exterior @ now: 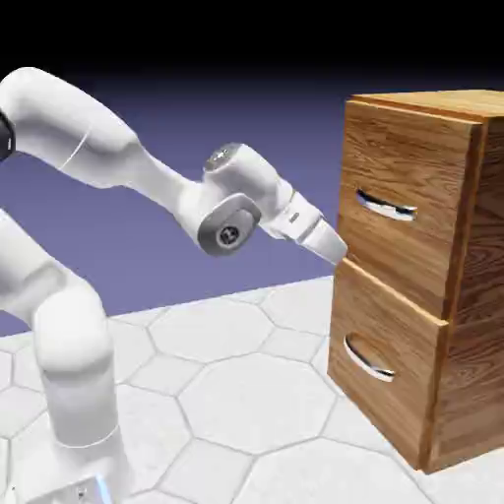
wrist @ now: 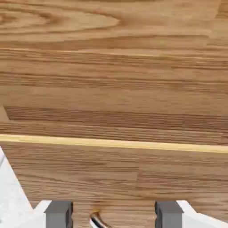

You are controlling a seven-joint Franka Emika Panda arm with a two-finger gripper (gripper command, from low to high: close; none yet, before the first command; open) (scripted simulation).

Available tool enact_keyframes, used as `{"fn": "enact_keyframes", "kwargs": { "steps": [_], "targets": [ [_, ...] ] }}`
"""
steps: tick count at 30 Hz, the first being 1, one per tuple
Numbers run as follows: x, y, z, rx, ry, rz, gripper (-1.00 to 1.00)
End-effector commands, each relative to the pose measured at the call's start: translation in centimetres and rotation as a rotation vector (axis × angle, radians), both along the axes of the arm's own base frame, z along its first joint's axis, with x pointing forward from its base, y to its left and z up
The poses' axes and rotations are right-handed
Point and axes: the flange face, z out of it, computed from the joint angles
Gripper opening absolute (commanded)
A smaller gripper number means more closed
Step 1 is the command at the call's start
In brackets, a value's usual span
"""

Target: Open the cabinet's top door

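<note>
Up close, the hand [wrist: 113, 216] shows two grey fingertips [wrist: 59, 213] spread apart, nothing between them but wood grain and a sliver of silver handle [wrist: 99, 220]. Beyond stands one cabinet [exterior: 463, 295] on the floor [exterior: 246, 394], two drawer fronts; the top door [exterior: 394, 212] sits flush, just beside the hand.

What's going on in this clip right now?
A white robot arm is reaching toward a tall brown wood-grain cabinet with two stacked fronts. Its hand sits close to the cabinet's face, about level with the seam between the fronts and below the upper front's curved silver handle. The hand holds nothing, and its grey fingertips stand apart. Both fronts look shut; the top one is not yet pulled.
</note>
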Motion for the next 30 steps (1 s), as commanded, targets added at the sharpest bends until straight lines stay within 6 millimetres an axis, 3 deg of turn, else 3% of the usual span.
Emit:
{"fn": "enact_keyframes", "kwargs": {
  "steps": [1,16,30],
  "targets": [
    [0.0,-0.4,0.1,0.021,0.000,-0.016,0.00],
    [-0.6,-4.9,0.9,0.362,-0.030,-0.224,0.00],
    [-1.7,-6.6,0.7,0.708,-0.122,-0.363,0.00]
  ]
}}
